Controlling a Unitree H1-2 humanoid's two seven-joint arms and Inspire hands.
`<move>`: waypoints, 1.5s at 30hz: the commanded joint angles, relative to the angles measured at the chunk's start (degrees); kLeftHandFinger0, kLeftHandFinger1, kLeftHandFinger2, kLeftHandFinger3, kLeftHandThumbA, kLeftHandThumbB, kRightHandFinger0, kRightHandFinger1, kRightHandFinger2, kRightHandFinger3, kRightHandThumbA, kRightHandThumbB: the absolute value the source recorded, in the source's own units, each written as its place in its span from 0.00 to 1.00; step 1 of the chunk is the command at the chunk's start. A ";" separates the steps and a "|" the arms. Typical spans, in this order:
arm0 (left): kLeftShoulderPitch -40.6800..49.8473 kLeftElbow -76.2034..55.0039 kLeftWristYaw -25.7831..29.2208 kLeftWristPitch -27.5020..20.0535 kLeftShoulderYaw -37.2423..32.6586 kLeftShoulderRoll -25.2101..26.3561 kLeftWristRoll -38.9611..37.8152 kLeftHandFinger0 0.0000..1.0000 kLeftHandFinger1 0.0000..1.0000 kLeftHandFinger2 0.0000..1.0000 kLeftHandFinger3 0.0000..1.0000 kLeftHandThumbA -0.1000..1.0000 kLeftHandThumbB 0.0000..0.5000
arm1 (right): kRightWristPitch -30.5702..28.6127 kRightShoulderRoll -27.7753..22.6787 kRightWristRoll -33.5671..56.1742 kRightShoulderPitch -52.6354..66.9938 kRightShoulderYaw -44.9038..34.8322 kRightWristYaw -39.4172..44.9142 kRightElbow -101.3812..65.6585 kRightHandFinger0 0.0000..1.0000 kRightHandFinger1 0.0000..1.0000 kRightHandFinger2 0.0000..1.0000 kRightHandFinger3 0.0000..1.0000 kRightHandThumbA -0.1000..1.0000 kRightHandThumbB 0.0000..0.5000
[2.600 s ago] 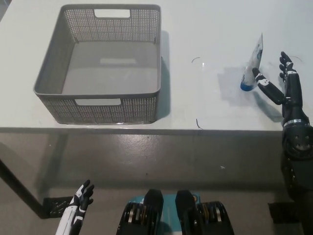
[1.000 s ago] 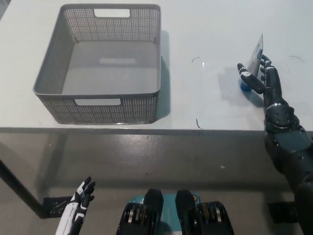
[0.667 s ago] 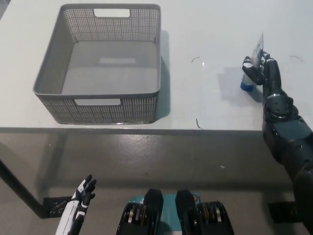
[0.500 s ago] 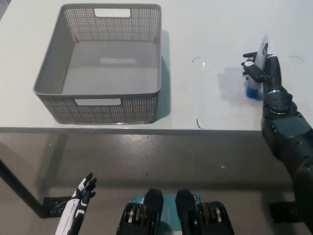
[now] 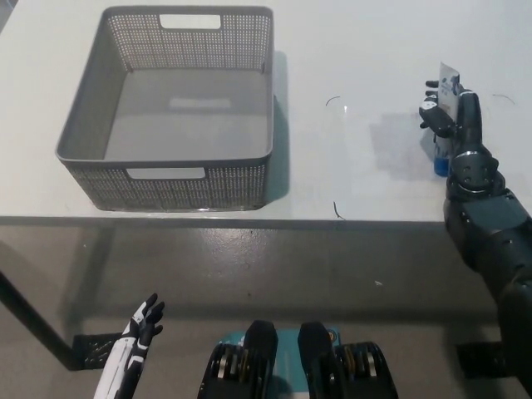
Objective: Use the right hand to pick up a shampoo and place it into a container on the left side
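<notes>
The black right hand (image 5: 451, 112) is raised with fingers curled closed, while the white left hand (image 5: 137, 332) hangs low, fingers spread.

A grey perforated basket (image 5: 170, 179), a white table (image 5: 349, 50), and a white, blue-capped shampoo tube (image 5: 443, 125).

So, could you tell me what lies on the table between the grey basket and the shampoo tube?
In the head view, only bare white table with faint dark marks separates basket from shampoo tube.
</notes>
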 commanded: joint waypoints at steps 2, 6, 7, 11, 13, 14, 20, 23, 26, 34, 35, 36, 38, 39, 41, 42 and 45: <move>-0.36 -1.20 -0.29 -0.27 -0.11 0.41 -0.22 1.00 1.00 1.00 1.00 0.98 0.29 | -4.51 0.76 -0.43 -6.15 0.98 -2.72 -5.33 0.00 0.26 0.69 0.67 0.00 0.33; -0.59 -0.61 -0.07 -0.72 -0.06 0.46 0.21 1.00 1.00 1.00 1.00 0.99 0.30 | -4.21 2.66 -0.92 -6.77 1.69 -2.32 -12.61 0.00 0.29 0.72 0.64 0.00 0.34; -0.68 -0.42 0.03 -0.95 -0.02 0.53 0.37 1.00 1.00 1.00 1.00 0.99 0.29 | -3.99 3.14 -1.42 -6.73 2.21 -2.15 -14.62 0.00 0.28 0.70 0.63 0.00 0.31; -0.55 -0.94 -0.17 -0.41 -0.04 0.66 0.29 1.00 1.00 1.00 1.00 0.99 0.33 | 1.07 6.24 -2.71 -6.41 3.92 -1.96 -25.28 0.00 0.28 0.67 0.63 0.00 0.33; -0.46 -0.80 -0.38 -0.42 -0.09 0.77 0.13 1.00 1.00 1.00 1.00 0.99 0.33 | 3.23 7.91 -1.80 -6.15 4.22 -0.58 -29.52 0.00 0.28 0.68 0.71 0.00 0.32; -0.42 -0.84 -0.34 -0.39 -0.10 0.76 0.21 1.00 1.00 1.00 1.00 0.99 0.33 | 4.47 8.96 -2.31 -6.41 4.73 -1.08 -31.18 0.00 0.29 0.68 0.73 0.00 0.33; -0.68 0.08 -0.25 -0.74 -0.24 0.80 0.55 1.00 1.00 1.00 1.00 1.00 0.35 | 3.27 13.92 -3.93 -8.63 7.98 -0.65 -31.33 0.00 0.34 0.75 0.78 0.00 0.26; -0.57 0.18 -0.79 -0.49 -0.49 0.79 0.10 1.00 1.00 1.00 1.00 0.99 0.33 | 4.91 16.71 -3.90 -9.80 8.85 -0.83 -30.78 0.00 0.36 0.76 0.81 0.00 0.27; -0.36 0.33 -0.75 -0.79 -0.58 0.66 0.32 1.00 1.00 1.00 1.00 0.99 0.31 | 4.04 19.44 -5.54 -10.95 11.23 -0.69 -27.92 0.00 0.30 0.68 0.80 0.00 0.31; -0.86 0.79 -0.77 -1.12 -0.75 0.73 0.60 1.00 1.00 1.00 1.00 0.99 0.31 | 0.96 23.64 -5.93 -11.86 12.92 -2.03 -21.28 0.08 0.43 0.86 0.75 0.00 0.28; -0.84 0.63 -0.79 -1.02 -0.77 0.73 0.62 1.00 1.00 1.00 1.00 0.99 0.31 | 0.77 23.80 -5.87 -11.84 12.86 -2.17 -20.89 0.04 0.42 0.86 0.74 0.00 0.29; -1.01 0.86 -0.40 -1.56 -0.93 0.94 1.72 1.00 1.00 1.00 1.00 1.00 0.29 | 1.73 24.18 -5.27 -11.78 12.43 -2.01 -20.54 0.00 0.37 0.84 0.74 0.00 0.29; -1.15 0.11 -0.67 -0.66 -1.20 1.10 2.07 1.00 1.00 1.00 1.00 1.00 0.27 | 1.70 24.29 -4.78 -11.16 11.98 -1.91 -20.16 0.00 0.41 0.84 0.82 0.00 0.30; -1.37 0.29 -0.73 -0.81 -1.31 1.12 2.09 1.00 1.00 1.00 1.00 1.00 0.27 | 1.55 24.13 -4.87 -10.79 11.92 -2.08 -20.12 0.00 0.43 0.85 0.84 0.00 0.29; -1.60 0.55 -0.73 -0.47 -1.32 1.01 1.82 1.00 1.00 1.00 1.00 1.00 0.29 | 0.78 23.63 -5.11 -9.99 11.88 -2.83 -18.69 0.03 0.47 0.89 0.85 0.00 0.31; -1.67 0.61 -0.73 -0.48 -1.35 0.96 1.77 1.00 1.00 1.00 1.00 1.00 0.27 | 0.57 23.45 -4.97 -9.65 11.73 -2.93 -18.13 0.03 0.46 0.88 0.84 0.00 0.30; -1.77 0.80 -0.63 -0.63 -1.41 0.96 1.82 1.00 1.00 1.00 1.00 1.00 0.26 | -1.26 22.85 -5.31 -8.47 11.91 -3.25 -16.04 0.00 0.40 0.82 0.81 0.00 0.29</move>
